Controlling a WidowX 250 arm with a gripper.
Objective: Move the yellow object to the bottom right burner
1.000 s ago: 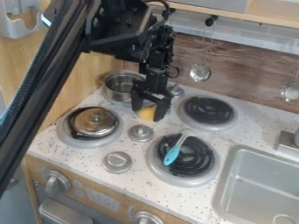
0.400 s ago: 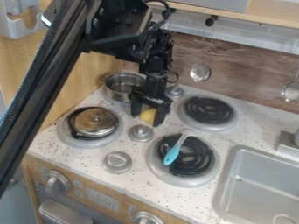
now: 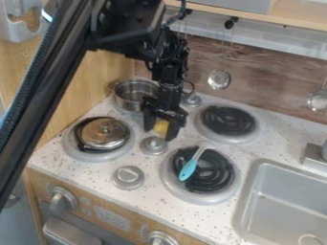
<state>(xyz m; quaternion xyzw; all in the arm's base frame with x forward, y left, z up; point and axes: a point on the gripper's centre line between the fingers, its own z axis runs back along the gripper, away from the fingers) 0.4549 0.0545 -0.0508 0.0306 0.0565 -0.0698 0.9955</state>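
My gripper (image 3: 160, 128) hangs over the middle of the stove top, between the pot and the centre knob, shut on the yellow object (image 3: 161, 126). One finger is on each side of the object, and both hide part of it. The bottom right burner (image 3: 216, 178) has a black coil in a grey ring, lower right of the gripper. Lying across that burner is a small utensil with a light blue end (image 3: 188, 169).
A metal pot (image 3: 131, 95) sits on the back left burner, and a shiny lid (image 3: 104, 133) on the front left one. Behind the right burner is another black coil (image 3: 228, 120). Knobs (image 3: 154, 145) stand between the burners. The sink (image 3: 284, 201) lies at right.
The fingers have drawn closer together around the yellow object, which now looks turned and partly covered. The gripper has shifted slightly left and toward the front.
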